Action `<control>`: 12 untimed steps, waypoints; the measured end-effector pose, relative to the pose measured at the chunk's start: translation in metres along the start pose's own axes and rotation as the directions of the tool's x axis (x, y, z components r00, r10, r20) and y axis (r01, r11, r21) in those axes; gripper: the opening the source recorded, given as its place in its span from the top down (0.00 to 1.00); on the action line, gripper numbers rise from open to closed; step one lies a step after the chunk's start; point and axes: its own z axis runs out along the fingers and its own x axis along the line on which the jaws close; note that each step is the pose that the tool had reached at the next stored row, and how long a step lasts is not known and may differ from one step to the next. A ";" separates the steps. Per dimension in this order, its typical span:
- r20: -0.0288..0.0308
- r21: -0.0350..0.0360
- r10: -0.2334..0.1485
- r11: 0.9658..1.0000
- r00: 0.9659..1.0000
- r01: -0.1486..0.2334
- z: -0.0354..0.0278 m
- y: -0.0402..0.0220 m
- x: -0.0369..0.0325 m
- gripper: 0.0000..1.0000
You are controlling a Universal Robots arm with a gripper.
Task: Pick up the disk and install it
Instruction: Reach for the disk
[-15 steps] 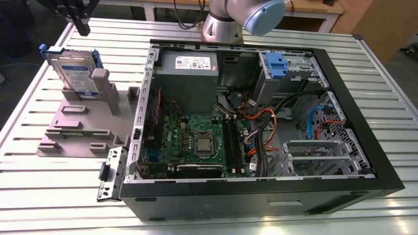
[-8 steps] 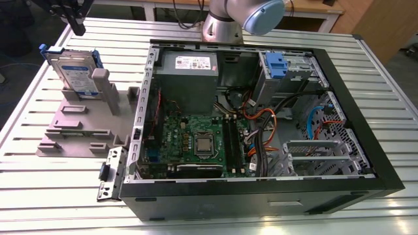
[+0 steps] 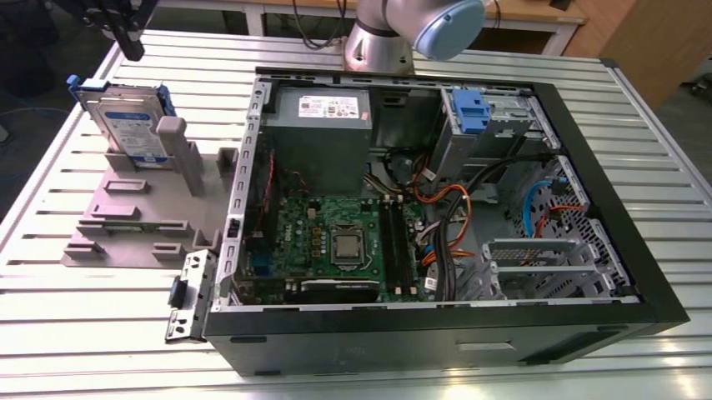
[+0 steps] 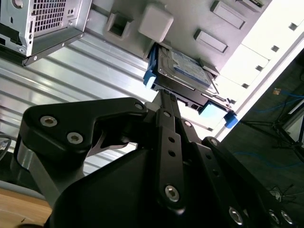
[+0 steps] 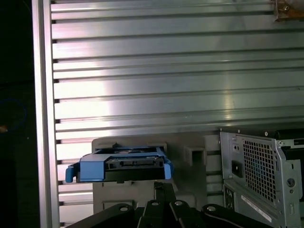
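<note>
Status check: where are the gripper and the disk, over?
Gripper above disk, no contact seen. Disk standing in grey holder, not picked up. Nothing between them.

a ribbed metal table (image 3: pixel 651 158) carries a grey holder (image 3: pixel 122 221) beside an open computer case (image 3: pixel 389 337).

The disk (image 3: pixel 122 125) has its top edge unobstructed, a grey post (image 3: pixel 175 154) just beside it, the computer case (image 3: pixel 651 275) near.

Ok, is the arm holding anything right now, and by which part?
Nothing is held. The gripper hangs above the disk, apart from it; the disk stands on edge in the grey holder.
</note>
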 end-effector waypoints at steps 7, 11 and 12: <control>0.000 0.000 0.000 1.000 1.000 0.000 -0.0003 -0.0010 0.0138 0.89; 0.000 0.000 0.000 1.000 1.000 0.000 -0.0003 -0.0017 0.0220 0.89; 0.000 0.000 0.000 1.000 1.000 0.000 -0.0003 -0.0019 0.0241 0.89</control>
